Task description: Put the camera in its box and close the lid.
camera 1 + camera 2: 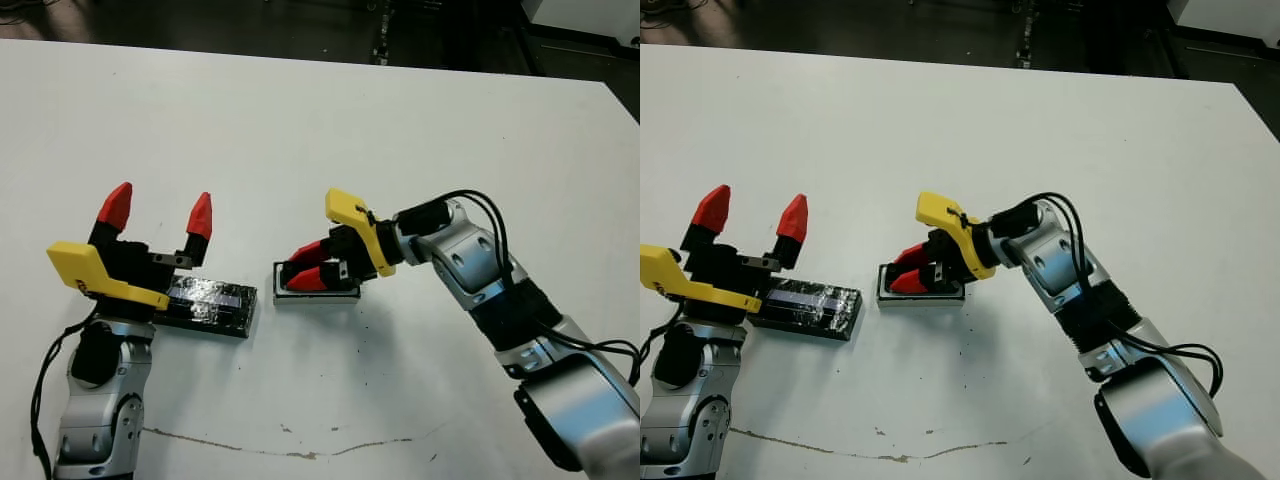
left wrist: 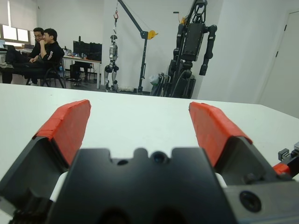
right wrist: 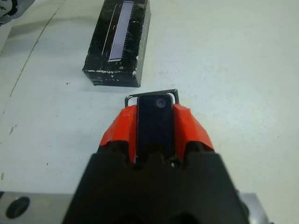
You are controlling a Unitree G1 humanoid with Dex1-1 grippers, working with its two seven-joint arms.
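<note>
My right gripper (image 1: 305,271) is shut on the camera (image 3: 155,125), a black oblong with a small lens dot at its far end. The camera lies lengthwise over the box (image 1: 317,295), whose white rim (image 3: 152,94) frames that end. I cannot tell whether it rests on the box floor. To the left, the glossy black lid (image 1: 212,305) with its pale strip (image 3: 122,29) lies flat on the table. My left gripper (image 1: 157,213) stands open above the lid's left end, fingertips pointing up and away, with nothing between them (image 2: 140,126).
The white table (image 1: 330,130) stretches far behind both things to a dark floor edge. A thin brown scratch (image 1: 280,447) runs along the front. In the left wrist view, people sit at desks (image 2: 39,51) and robot stands (image 2: 194,46) rise beyond the table.
</note>
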